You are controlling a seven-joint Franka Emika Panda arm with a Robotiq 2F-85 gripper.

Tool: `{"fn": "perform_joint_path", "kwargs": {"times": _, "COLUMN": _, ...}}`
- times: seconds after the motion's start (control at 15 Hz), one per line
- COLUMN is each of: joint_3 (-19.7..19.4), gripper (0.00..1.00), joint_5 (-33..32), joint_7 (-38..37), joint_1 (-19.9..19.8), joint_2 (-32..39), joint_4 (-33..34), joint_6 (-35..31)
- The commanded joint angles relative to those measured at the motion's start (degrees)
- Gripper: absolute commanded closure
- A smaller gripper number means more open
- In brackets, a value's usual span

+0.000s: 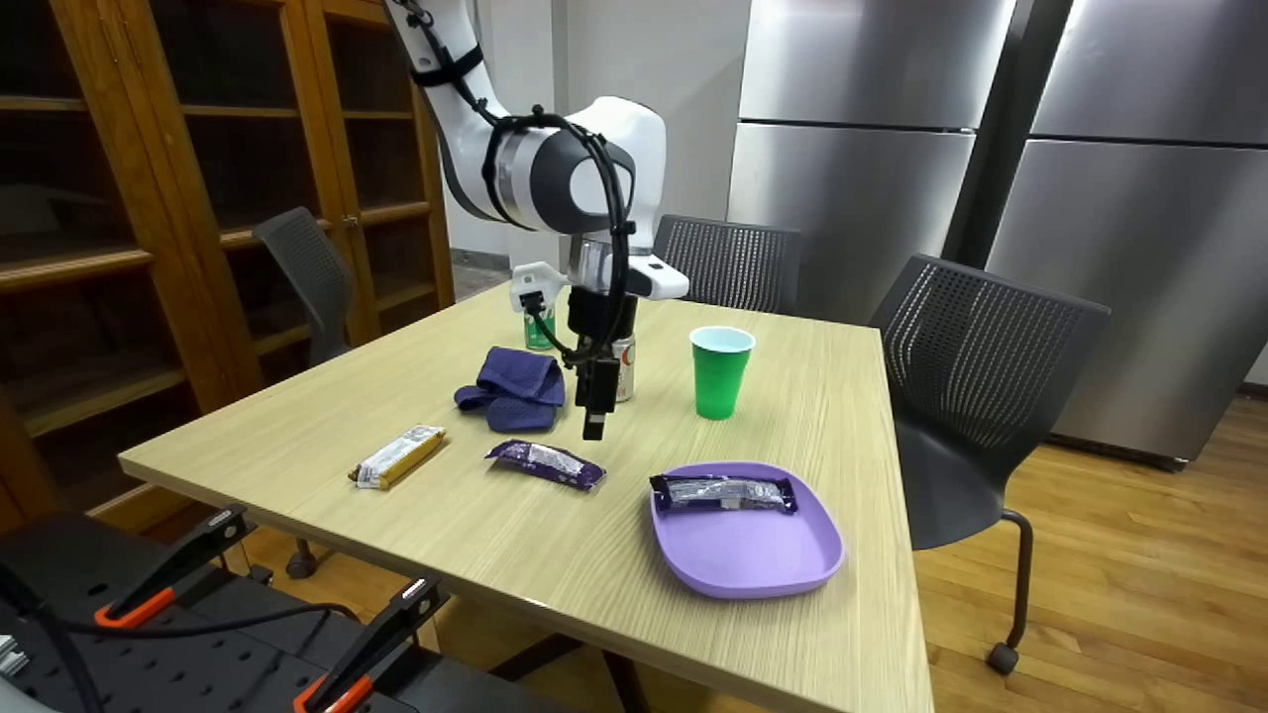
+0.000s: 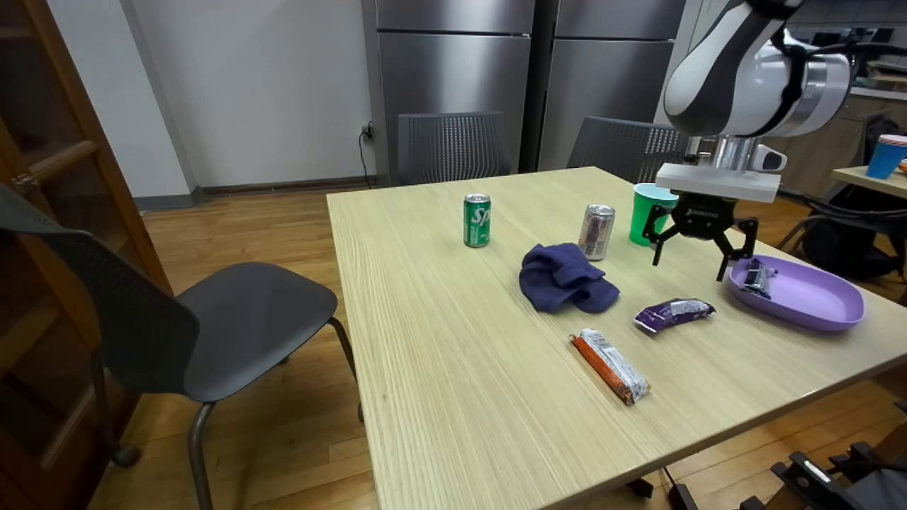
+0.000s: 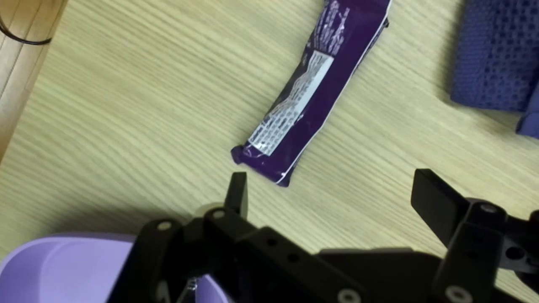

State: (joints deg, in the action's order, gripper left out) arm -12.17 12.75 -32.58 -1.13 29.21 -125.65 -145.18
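Note:
My gripper is open and empty, pointing down above the table; it also shows in both exterior views. Nearest is a dark purple wrapped bar lying on the table, seen in both exterior views. The fingers are apart from it; its near end lies just beyond the left finger in the wrist view. A light purple plate stands beside it, with another dark wrapped bar on it. That bar is mostly hidden in the wrist view.
A dark blue cloth lies crumpled behind the purple bar. An orange-yellow wrapped bar lies nearby. A green cup, a silver can and a green can stand upright.

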Motion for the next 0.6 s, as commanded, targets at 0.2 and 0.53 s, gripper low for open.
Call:
{"fn": "perform_joint_path", "kwargs": {"times": 0.2, "joint_3": 1.3, "gripper": 0.0, "joint_5": 2.2, "joint_7": -7.8, "joint_1": 3.4, "joint_2": -2.9, "joint_4": -6.3, "joint_6": -6.3}}
{"fn": "perform_joint_path", "kwargs": {"times": 0.53, "joint_3": 2.0, "gripper": 0.0, "joint_5": 3.0, "joint_7": -12.4, "joint_1": 4.1, "joint_2": -2.3, "joint_4": -7.8, "joint_6": -8.4}}
